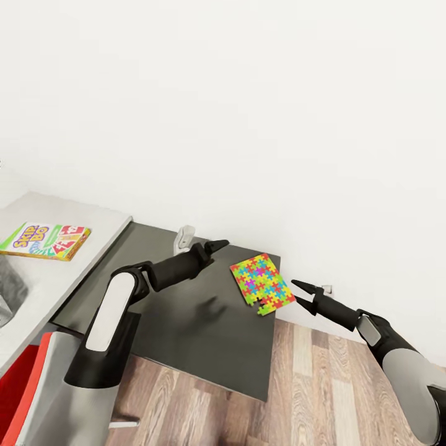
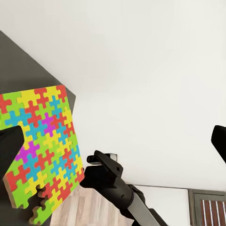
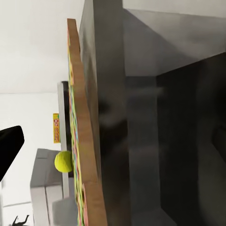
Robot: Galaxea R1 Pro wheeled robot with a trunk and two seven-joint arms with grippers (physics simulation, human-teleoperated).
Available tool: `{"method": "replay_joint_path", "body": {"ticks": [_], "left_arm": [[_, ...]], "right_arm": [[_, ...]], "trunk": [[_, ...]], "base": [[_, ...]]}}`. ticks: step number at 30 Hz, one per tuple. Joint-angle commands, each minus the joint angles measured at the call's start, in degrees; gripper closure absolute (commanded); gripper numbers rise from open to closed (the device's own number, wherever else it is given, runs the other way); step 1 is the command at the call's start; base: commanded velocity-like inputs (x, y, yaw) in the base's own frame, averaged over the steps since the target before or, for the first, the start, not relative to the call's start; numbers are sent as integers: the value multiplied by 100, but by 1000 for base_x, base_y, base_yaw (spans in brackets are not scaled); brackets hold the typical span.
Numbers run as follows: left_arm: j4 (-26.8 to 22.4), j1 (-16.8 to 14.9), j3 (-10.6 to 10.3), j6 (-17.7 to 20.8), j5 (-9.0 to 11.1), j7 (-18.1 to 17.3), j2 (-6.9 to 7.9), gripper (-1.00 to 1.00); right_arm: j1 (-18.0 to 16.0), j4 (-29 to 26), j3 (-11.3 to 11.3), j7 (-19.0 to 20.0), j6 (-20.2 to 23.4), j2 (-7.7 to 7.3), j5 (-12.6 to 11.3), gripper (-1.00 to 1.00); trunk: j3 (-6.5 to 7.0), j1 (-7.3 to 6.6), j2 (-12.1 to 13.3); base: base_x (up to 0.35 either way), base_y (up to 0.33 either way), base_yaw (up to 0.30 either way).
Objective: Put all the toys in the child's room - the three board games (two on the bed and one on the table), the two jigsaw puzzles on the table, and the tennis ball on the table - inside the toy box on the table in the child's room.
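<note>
**Both grippers at the jigsaw puzzle, nothing held**

Landmark: the jigsaw puzzle [image 1: 262,284], lying flat on the dark grey wing of the table [image 1: 179,322], at that wing's far corner next to the white wall [image 1: 248,93]. One edge of it juts past the table edge, over the wood floor [image 1: 322,384].

- Left gripper [image 1: 218,245]: above the dark wing, near the puzzle's wall-side corner, apart from it. Fingertips look close together in the head view; how wide the jaws stand I can't tell. It holds nothing.
- Right gripper [image 1: 301,292]: off the table, just beside the puzzle's overhanging edge, fingers spread apart and pointing at it. No contact visible, nothing between them.
- Right wrist view: puzzle seen edge-on, brown underside. Tennis ball [image 3: 63,161] shows beyond it, in front of the light grey wing.
- Board game [image 1: 44,240] (green-edged, cartoon lid): flat on the light grey wing, well apart from the puzzle, beyond the left arm.
- A red chair [image 1: 18,384] sits well away from the puzzle, at the light wing's near side.
</note>
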Motion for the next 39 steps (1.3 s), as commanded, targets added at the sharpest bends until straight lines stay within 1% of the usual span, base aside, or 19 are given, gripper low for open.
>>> {"method": "replay_joint_path", "body": {"ticks": [1,16,39], "left_arm": [[-4,-4,2,10,60,59,-2,-100],[-4,-4,0,10,60,58,-2,-100],[-4,-4,-1,10,60,72,-11,-100]], "right_arm": [[-4,3,-3,6,37,2,-18,-100],[0,3,31,-2,32,120,12,-100],[6,35,22,-18,23,146,17,-100]], "trunk": [[-4,0,-3],[-2,0,-3],[-2,0,-3]], "base": [[0,0,56],[0,0,21],[0,0,2]]}}
